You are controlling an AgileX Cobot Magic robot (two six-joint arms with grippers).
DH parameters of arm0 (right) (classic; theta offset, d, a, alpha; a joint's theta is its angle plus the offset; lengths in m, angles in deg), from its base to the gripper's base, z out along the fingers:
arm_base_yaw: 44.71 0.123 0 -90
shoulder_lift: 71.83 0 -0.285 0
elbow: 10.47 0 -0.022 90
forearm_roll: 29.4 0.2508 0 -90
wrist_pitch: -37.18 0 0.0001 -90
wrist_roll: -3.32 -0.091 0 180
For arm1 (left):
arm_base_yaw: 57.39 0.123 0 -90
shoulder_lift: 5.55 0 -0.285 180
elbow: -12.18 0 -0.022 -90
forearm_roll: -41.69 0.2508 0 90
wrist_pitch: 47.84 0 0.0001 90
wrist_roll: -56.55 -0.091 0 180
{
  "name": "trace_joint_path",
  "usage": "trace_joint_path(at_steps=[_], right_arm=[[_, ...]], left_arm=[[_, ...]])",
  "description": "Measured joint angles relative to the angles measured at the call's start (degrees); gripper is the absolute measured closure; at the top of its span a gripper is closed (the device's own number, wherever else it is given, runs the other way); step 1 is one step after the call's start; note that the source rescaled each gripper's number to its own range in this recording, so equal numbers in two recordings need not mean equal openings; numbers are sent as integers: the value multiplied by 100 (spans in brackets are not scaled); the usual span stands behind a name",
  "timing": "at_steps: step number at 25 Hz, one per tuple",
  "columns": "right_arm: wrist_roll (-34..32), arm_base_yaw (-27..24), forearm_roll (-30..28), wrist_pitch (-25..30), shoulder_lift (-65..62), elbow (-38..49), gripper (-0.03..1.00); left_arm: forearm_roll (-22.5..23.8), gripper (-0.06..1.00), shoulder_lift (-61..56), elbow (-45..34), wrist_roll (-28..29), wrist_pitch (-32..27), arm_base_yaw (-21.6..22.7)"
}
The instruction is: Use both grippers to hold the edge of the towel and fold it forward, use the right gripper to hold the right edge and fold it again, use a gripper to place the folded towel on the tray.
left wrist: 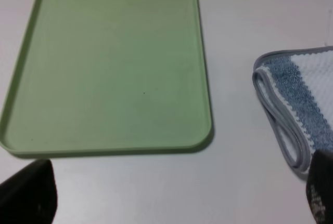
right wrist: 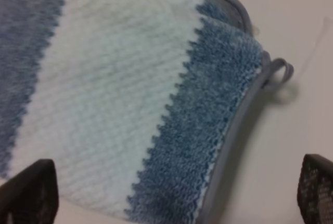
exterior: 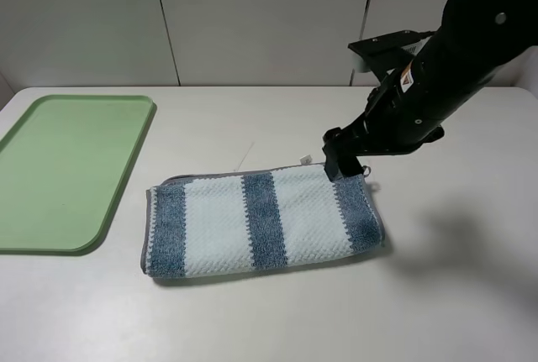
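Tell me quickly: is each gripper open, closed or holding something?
Left gripper: open, holding nothing.
Right gripper: open, holding nothing, above the right end of the blue-striped waffle-textured towel.

No writing I can read: the small orange-and-white sticker [exterior: 406, 79] on my right arm [exterior: 458, 43] is too tiny, its print blurred.

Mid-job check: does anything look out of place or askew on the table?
Nothing serious. The towel lies folded beside the tray, slightly skewed; its hem layers are not flush at the tray-side end, and a small loop pokes out near the right gripper. Nothing spilled or damaged.
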Motion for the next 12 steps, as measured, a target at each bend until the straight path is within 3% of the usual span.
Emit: trace_joint_path(at_steps=[12], right_arm=[[-18,-649,314,-220,531,0,-3]], left_arm=[[0,-1,0,0,0,0,0]])
